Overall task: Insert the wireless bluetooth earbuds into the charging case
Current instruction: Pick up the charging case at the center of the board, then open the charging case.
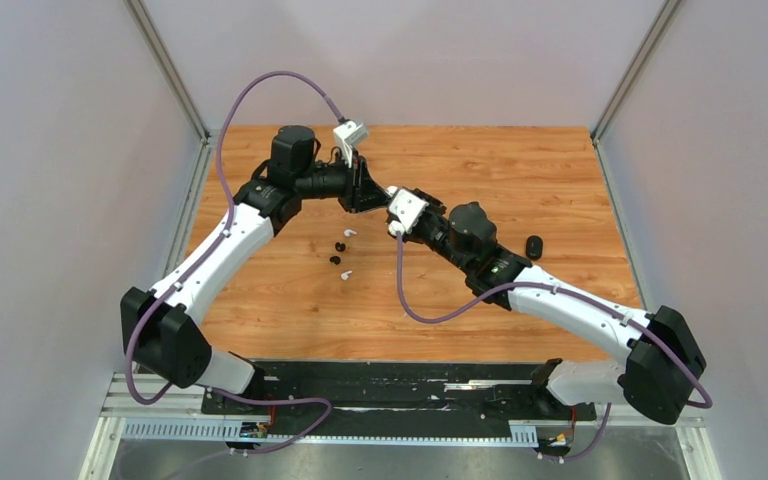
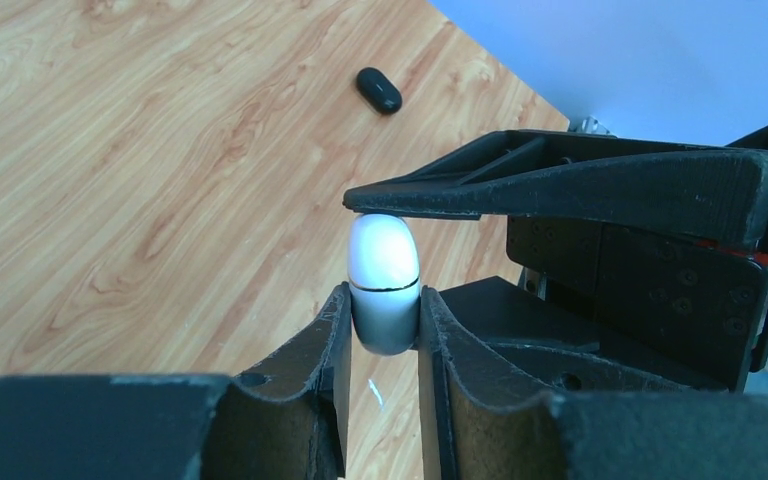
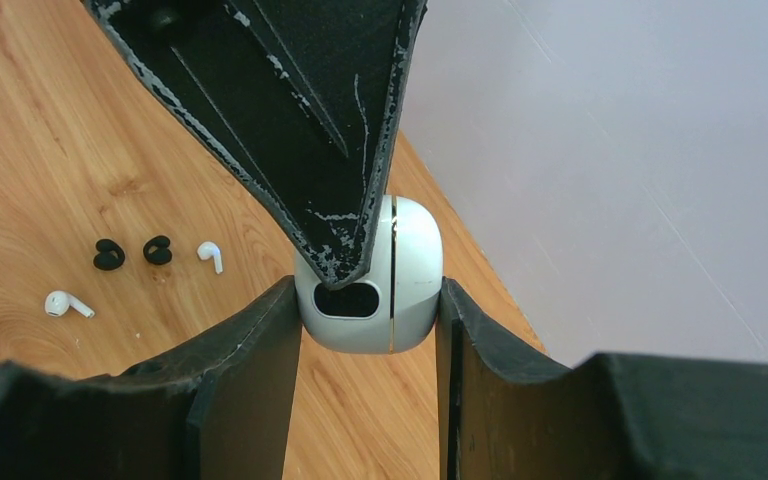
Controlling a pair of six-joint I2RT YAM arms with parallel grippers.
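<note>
Right jaws clamped on charging case (image 3: 415,280) | left jaws pinching it too | earbuds (image 3: 68,303) loose on table (image 3: 20,150)

A wood-grain table (image 1: 480,310) spreads under the left claw (image 1: 375,195) and out to every side of it. Past the claw stands a plain pale back wall (image 1: 410,60); matching side walls (image 1: 50,150) close in left and right. Metal posts (image 1: 167,68) rise at the far corners. Along the table's near edge run a black plate (image 1: 400,375) and a metal rail (image 1: 410,432). The light is soft and even.
</note>
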